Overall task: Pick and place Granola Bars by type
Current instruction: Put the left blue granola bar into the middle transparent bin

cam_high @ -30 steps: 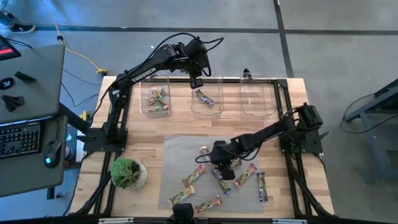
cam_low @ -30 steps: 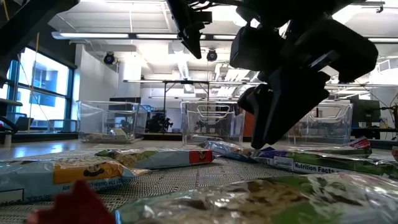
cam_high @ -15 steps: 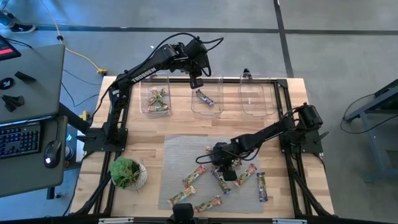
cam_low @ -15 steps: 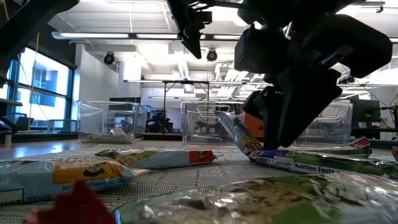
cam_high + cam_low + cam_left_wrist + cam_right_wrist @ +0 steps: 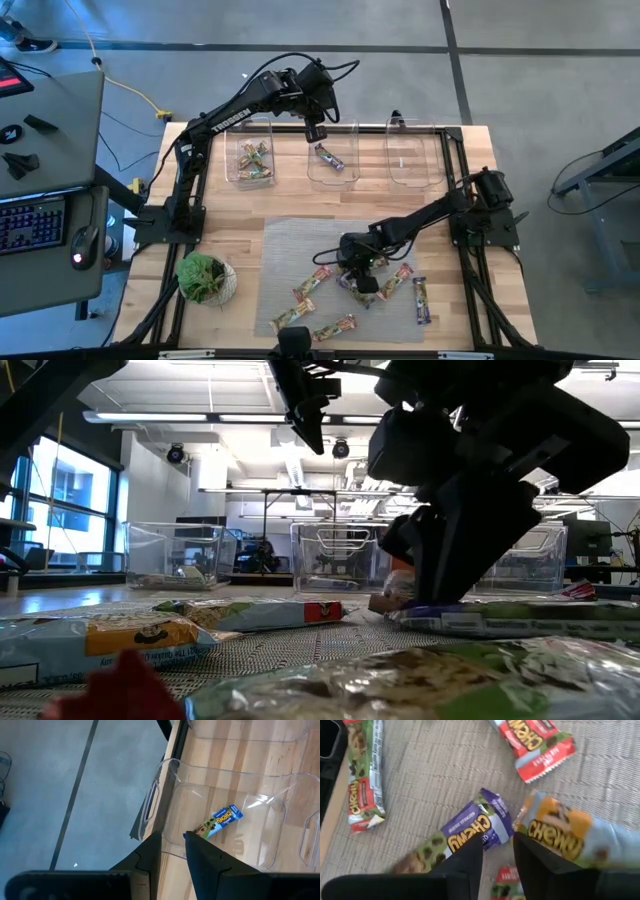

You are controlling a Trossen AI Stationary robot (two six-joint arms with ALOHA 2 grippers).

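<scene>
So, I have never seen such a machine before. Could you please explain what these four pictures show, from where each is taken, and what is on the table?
It is a robot with two dark arms at a wooden table, each ending in a two-finger gripper. One camera looks straight down from above, one sits at table height, and one rides on each wrist.

On a grey mat lie scattered granola bars in shiny wrappers. At the far edge stand three clear bins; the left and middle ones already hold bars. A small green plant sits beside the mat.

The right gripper is down among the bars, fingers on either side of a purple-wrapped bar, which still lies on the mat. The left gripper hovers over the middle bin, holding nothing.
</scene>
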